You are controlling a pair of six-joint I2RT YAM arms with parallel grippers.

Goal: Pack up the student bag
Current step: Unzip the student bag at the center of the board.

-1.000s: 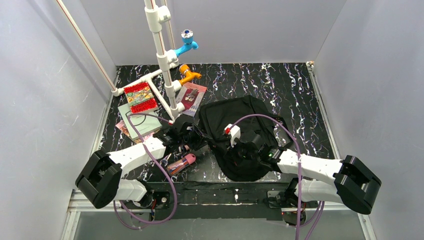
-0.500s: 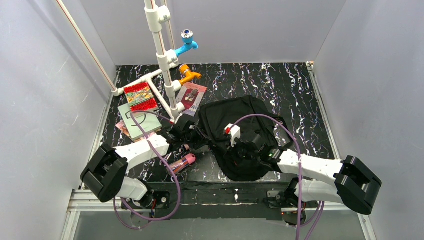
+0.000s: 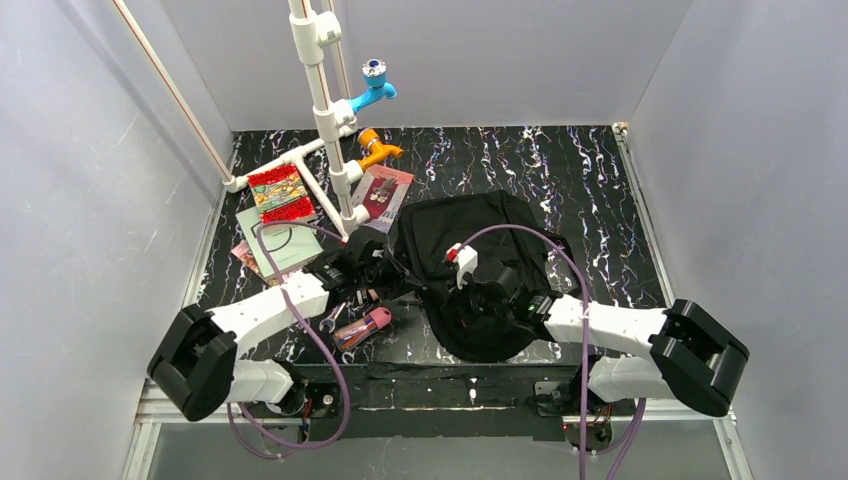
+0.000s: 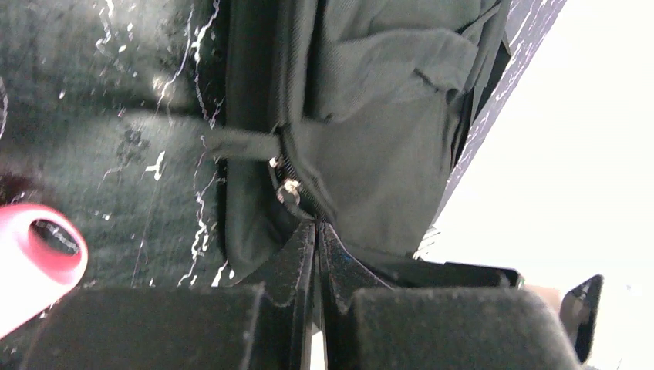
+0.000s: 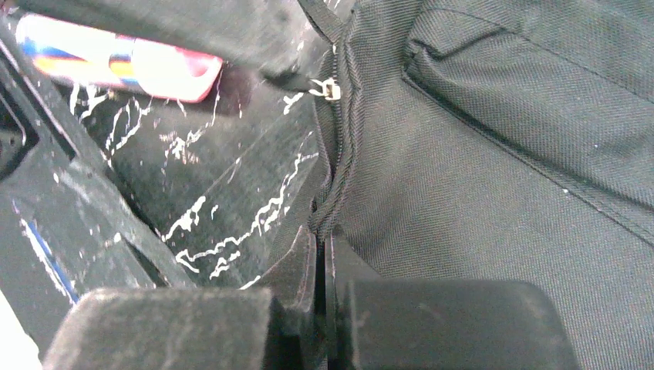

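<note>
— Black fabric in the middle of the worktop (image 3: 600, 190), is that the student bag (image 3: 455, 225)?

— Yes. It lies flat, a little right of the centre, and its near end reaches close to the front edge of the worktop. Its left edge with the zipper (image 4: 289, 189) faces the left arm.

— How much room is around it?

— Behind it and to its right the dark marbled surface is free up to the walls. On its left it is crowded: a pink pencil case (image 3: 362, 327) lies near, books (image 3: 285, 250) are stacked further left, and a white pipe stand (image 3: 320, 110) with a blue tap (image 3: 372, 92) and an orange tap (image 3: 378, 150) rises behind them.

— And the arms?

— Both reach low and inward. The left gripper (image 4: 316, 231) is at the bag's left edge, fingers pressed together just below the zipper pull; if fabric is pinched, I cannot tell. The right gripper (image 5: 320, 243) lies over the near part of the bag, fingers together at the zipper seam, and whether they pinch the seam I cannot tell.
</note>
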